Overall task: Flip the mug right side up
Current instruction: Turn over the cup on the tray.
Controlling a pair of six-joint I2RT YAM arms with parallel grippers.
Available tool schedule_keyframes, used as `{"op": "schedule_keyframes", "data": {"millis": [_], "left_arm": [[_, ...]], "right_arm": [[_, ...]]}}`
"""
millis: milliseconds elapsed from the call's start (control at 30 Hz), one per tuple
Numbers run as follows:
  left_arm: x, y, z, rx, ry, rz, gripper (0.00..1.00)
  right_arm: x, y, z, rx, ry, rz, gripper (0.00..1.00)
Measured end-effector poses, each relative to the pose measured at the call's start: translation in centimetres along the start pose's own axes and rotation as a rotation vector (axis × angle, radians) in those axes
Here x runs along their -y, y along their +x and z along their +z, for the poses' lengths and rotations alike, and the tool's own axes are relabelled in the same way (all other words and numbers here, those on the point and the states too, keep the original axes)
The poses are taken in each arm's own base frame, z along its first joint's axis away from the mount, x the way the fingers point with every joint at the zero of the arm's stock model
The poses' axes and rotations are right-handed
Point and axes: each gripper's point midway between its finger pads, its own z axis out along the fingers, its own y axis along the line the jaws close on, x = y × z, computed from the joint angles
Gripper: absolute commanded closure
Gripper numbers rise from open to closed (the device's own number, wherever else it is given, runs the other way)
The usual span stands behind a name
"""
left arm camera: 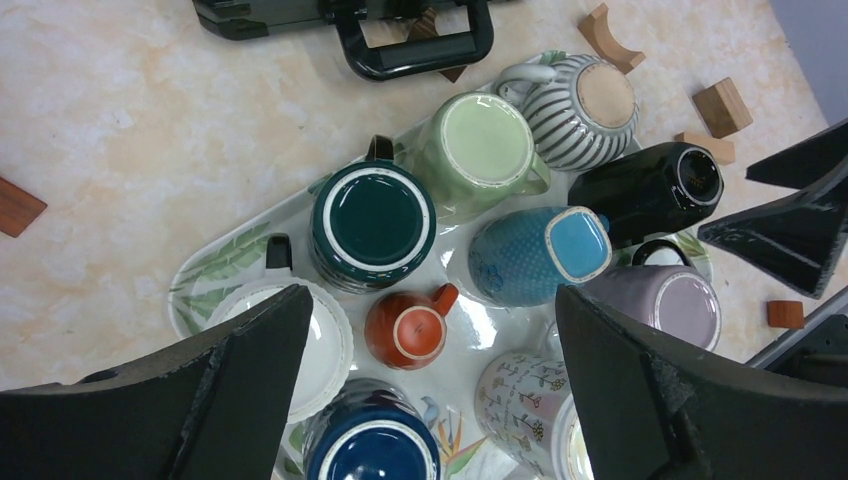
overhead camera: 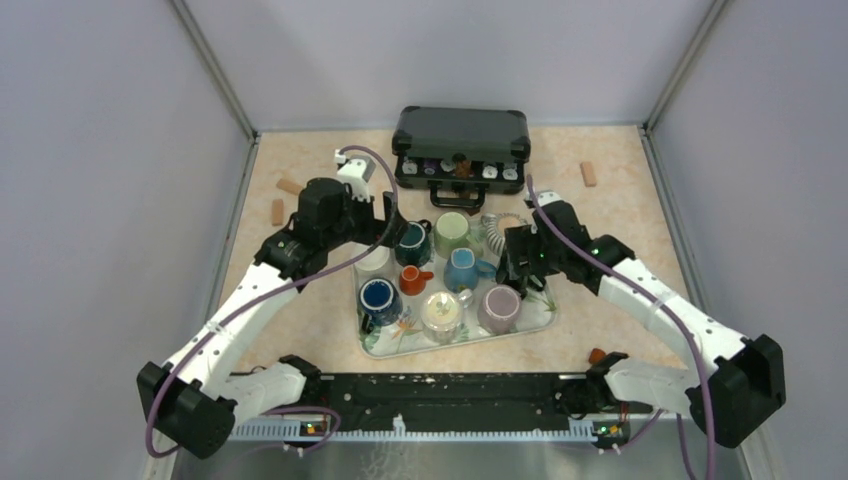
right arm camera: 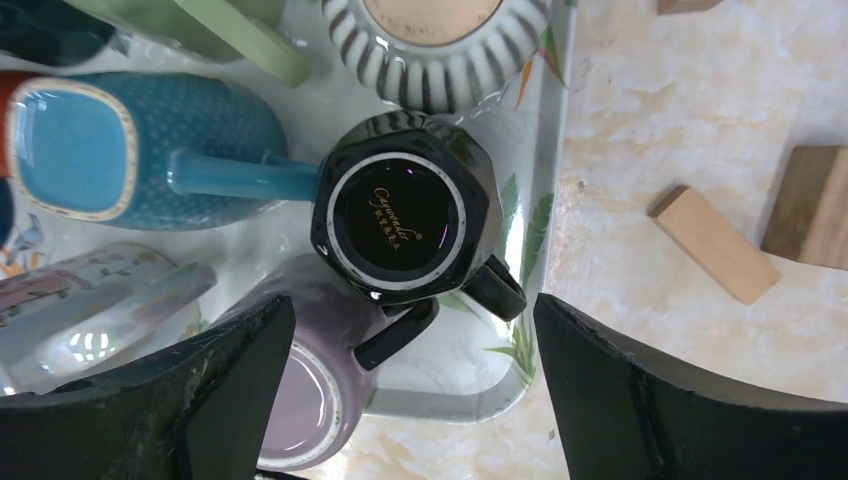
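Observation:
A leaf-patterned tray [overhead camera: 462, 346] carries several mugs standing base up. In the right wrist view a glossy black mug [right arm camera: 400, 220] is upside down by the tray's right rim [right arm camera: 545, 200], its handle [right arm camera: 495, 285] pointing to the lower right. My right gripper [right arm camera: 412, 305] hovers open just over it, and nothing sits between its fingers. A lilac mug [right arm camera: 310, 400] stands beside the black one. My left gripper [left arm camera: 432, 300] hangs open above a small orange mug [left arm camera: 405, 330], well apart from it. The black mug [left arm camera: 650, 190] also shows in the left wrist view.
Around the orange mug stand dark teal [left arm camera: 372, 222], green [left arm camera: 480, 150], striped [left arm camera: 585, 105], blue [left arm camera: 535, 255], white [left arm camera: 320, 340], navy [left arm camera: 370, 450] and floral [left arm camera: 525, 405] mugs. A black case [overhead camera: 462, 140] lies behind the tray. Wooden blocks [right arm camera: 715, 245] lie on the table to the right.

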Motion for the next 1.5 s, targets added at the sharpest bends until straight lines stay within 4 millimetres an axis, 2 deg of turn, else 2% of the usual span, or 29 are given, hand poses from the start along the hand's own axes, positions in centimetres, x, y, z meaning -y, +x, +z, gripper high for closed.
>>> {"op": "schedule_keyframes", "data": {"millis": [100,467,700,867,1200,1367,1500], "left_arm": [[0.0,0.0,0.1,-0.001,0.002,0.000,0.01],[0.4,-0.3,0.1,0.007,0.024,0.002,0.01],[0.5,-0.3,0.1,0.007,0.027,0.001,0.01],[0.5,-0.3,0.1,0.007,0.028,0.001,0.01],[0.7,0.0,0.4,-0.010,0.044,-0.001,0.01],[0.8,0.0,0.4,-0.011,0.049,-0.001,0.01],[0.8,0.0,0.4,-0.011,0.050,-0.002,0.01]], "right_arm": [[0.0,1.3,1.2,-0.046,0.002,-0.006,0.12],[-0.2,2.4,3.4,-0.055,0.011,0.010,0.24],[-1.3,2.5,3.6,-0.045,0.016,0.039,0.41],[-1.6,2.4,3.4,-0.031,0.031,0.089,0.42],[0.0,2.9,3.2,0.009,0.097,0.114,0.48],[0.4,3.2,3.3,0.024,0.106,0.116,0.45],[-0.1,3.2,3.3,0.030,0.079,0.120,0.39]]}}
